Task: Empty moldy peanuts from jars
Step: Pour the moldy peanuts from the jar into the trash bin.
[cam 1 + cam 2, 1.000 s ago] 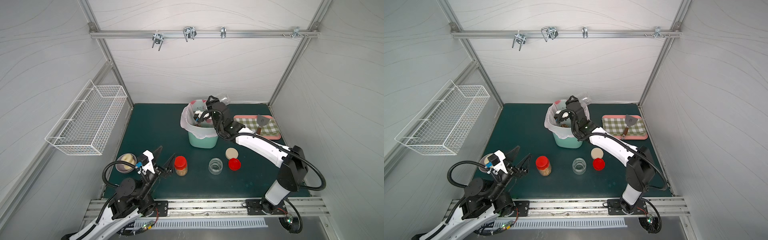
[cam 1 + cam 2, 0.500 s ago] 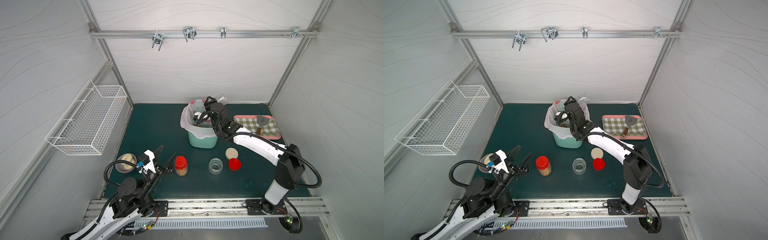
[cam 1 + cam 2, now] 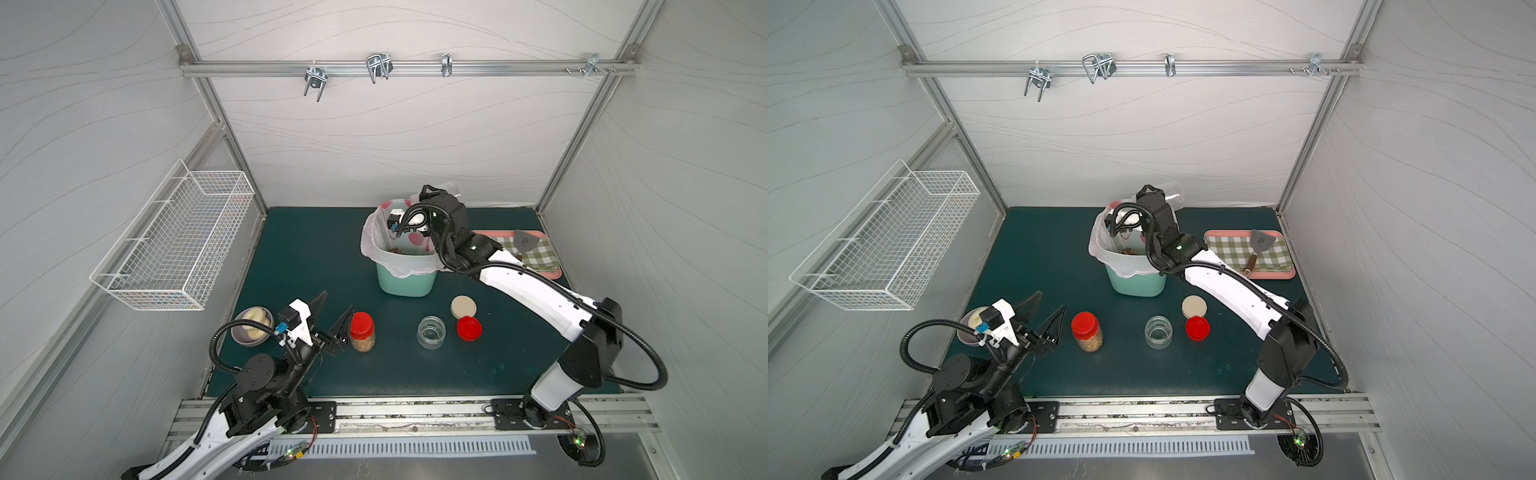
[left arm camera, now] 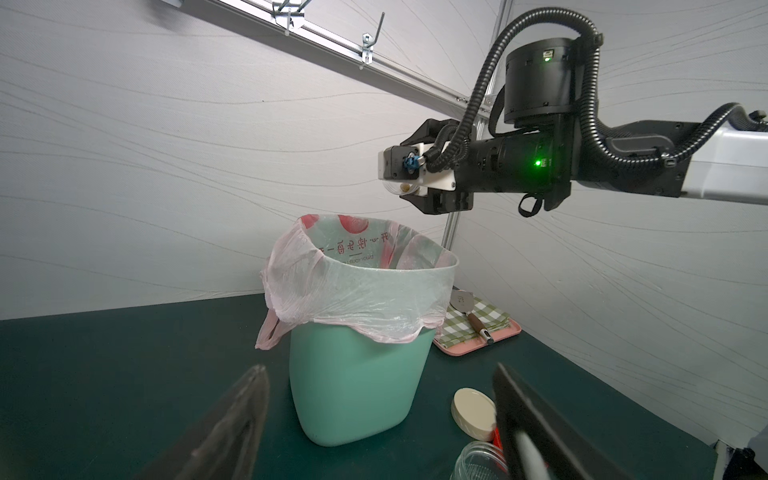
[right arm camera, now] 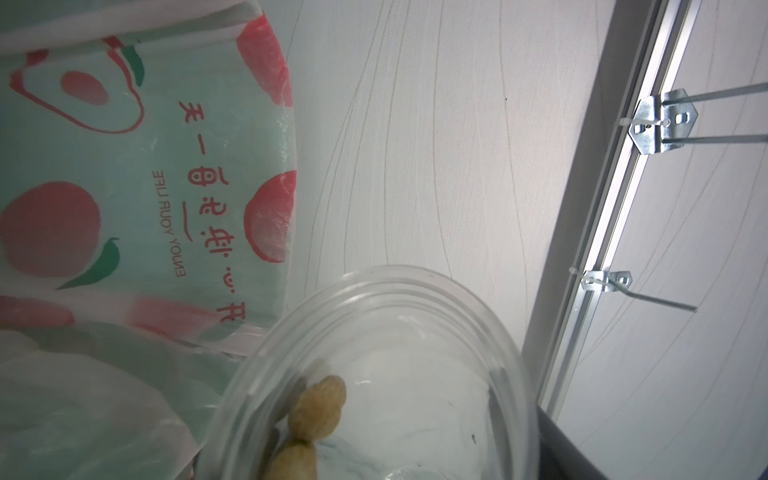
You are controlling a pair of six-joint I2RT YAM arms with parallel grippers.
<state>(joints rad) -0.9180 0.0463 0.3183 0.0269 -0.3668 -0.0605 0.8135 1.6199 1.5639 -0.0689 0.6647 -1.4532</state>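
My right gripper hangs over the mint-green bin, shut on a wide clear jar tipped on its side. Two moldy peanuts cling inside that jar, and more lie in the bin's bag. A red-lidded jar with peanuts stands at the front left. My left gripper is open just left of it, not touching. An empty open jar stands at the front centre, with a beige lid and a red lid beside it.
A grey bowl with donuts sits behind my left wrist. A pink tray with a checked cloth and a spatula lies at the back right. A white wire basket hangs on the left wall.
My right wrist has turned a little over the bin with the jar in it. The left arm has stayed put.
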